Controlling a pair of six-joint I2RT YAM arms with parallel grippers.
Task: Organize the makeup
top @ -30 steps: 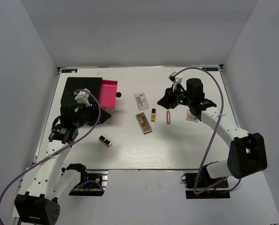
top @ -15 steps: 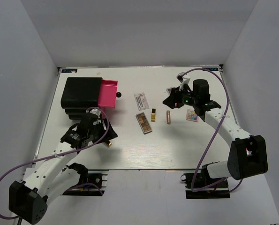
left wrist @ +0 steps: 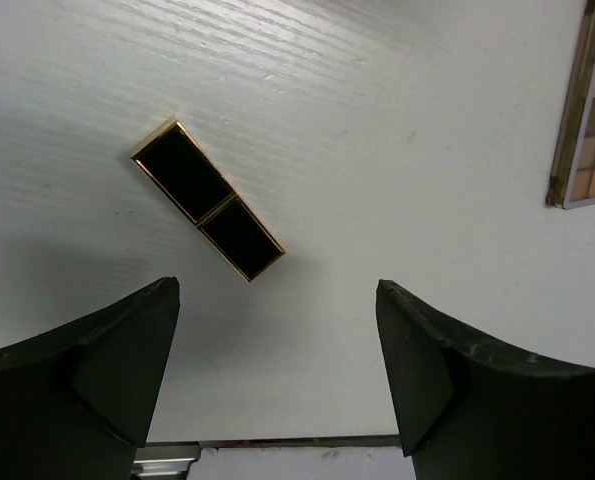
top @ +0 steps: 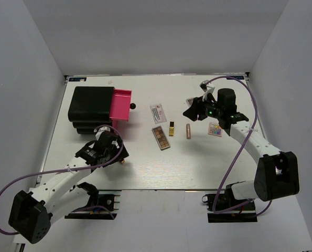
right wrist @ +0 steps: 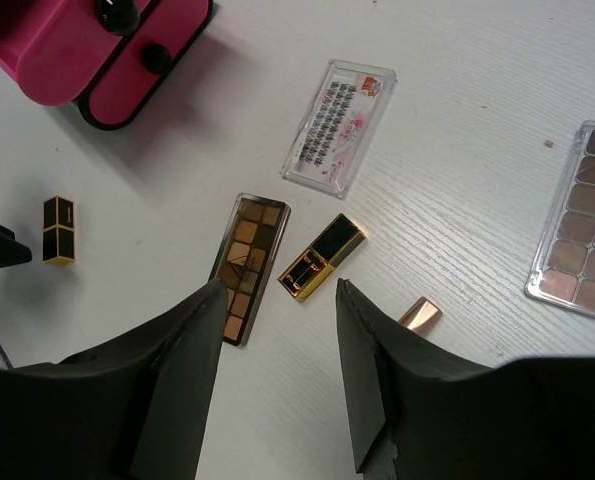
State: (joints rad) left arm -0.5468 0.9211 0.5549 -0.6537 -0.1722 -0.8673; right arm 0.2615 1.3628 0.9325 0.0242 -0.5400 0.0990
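A black-and-gold lipstick (left wrist: 207, 200) lies flat on the white table, just ahead of my left gripper (left wrist: 277, 300), which hovers open over it with nothing between its fingers. From the top this lipstick (top: 122, 160) peeks out beside the left gripper (top: 115, 152). My right gripper (right wrist: 280, 295) is open above the middle group: a brown palette (right wrist: 249, 265), a gold/black lipstick (right wrist: 322, 257), a rose-pink tube (right wrist: 419, 314) and a white-pink packet (right wrist: 339, 122). A second long palette (right wrist: 582, 235) lies to its right. A small square palette (top: 215, 129) sits under the right arm (top: 190, 111).
The big black case (top: 93, 107) stands at the back left with its pink drawer (top: 120, 104) pulled out toward the middle. The table's near edge (left wrist: 277, 442) shows just behind the left fingers. White walls enclose the table on three sides.
My left arm swung from beside the black case to the lone lipstick near the front, its jaws widening. The right gripper drew back slightly and opened wider.
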